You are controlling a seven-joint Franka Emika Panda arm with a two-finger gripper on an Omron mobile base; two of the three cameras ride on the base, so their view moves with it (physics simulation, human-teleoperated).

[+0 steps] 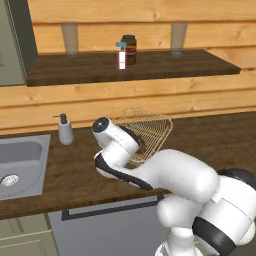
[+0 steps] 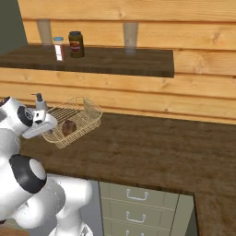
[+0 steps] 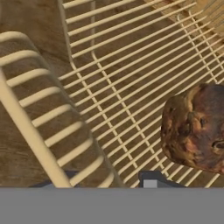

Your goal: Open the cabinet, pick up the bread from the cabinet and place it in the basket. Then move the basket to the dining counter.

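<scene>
The tan-gold wire basket hangs tilted over the dark wooden counter, its open side facing up in the right base view. The dark-brown bread lies inside on the mesh floor. My gripper is at the basket's near left rim, shut on the side wall. That wall runs down between the two fingertips. In the left base view my forearm covers the hand and part of the basket.
A grey soap dispenser stands left of the basket, beside the sink. On the shelf above are a dark lidded jar and a small white bottle. A cabinet hangs upper left. Counter stretches right.
</scene>
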